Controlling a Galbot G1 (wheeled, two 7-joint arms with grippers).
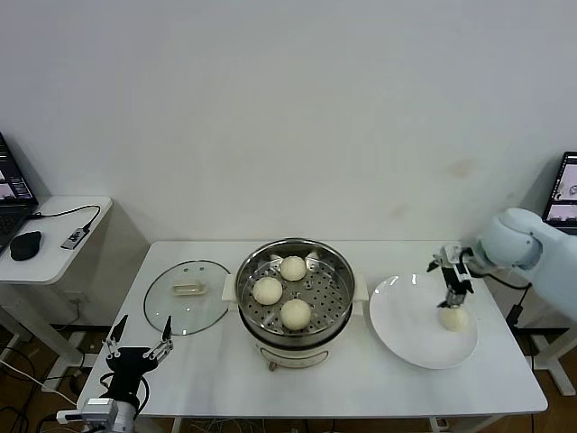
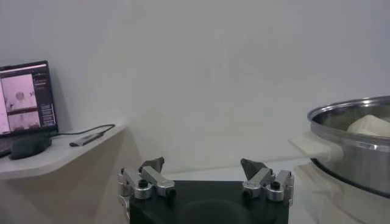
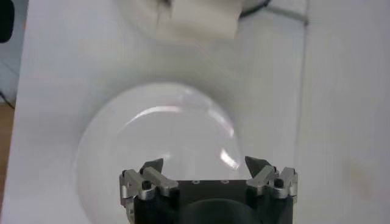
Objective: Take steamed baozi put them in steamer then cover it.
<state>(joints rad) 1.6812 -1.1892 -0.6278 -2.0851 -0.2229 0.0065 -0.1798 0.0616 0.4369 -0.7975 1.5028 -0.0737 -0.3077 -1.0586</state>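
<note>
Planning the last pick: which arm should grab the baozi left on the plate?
Right. The right claw hangs open directly above the last baozi on the plate. The left claw sits open at the table's front-left corner, beyond the steamer.

Right gripper [image 1: 455, 290] reaches forward, left gripper [image 1: 140, 343] low, jaws apart.

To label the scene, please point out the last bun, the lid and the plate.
bun on plate [image 1: 453, 318]: head view, its top.
lid [image 1: 187, 289]: head view, its handle.
plate [image 1: 406, 316]: head view, bare middle.
</note>
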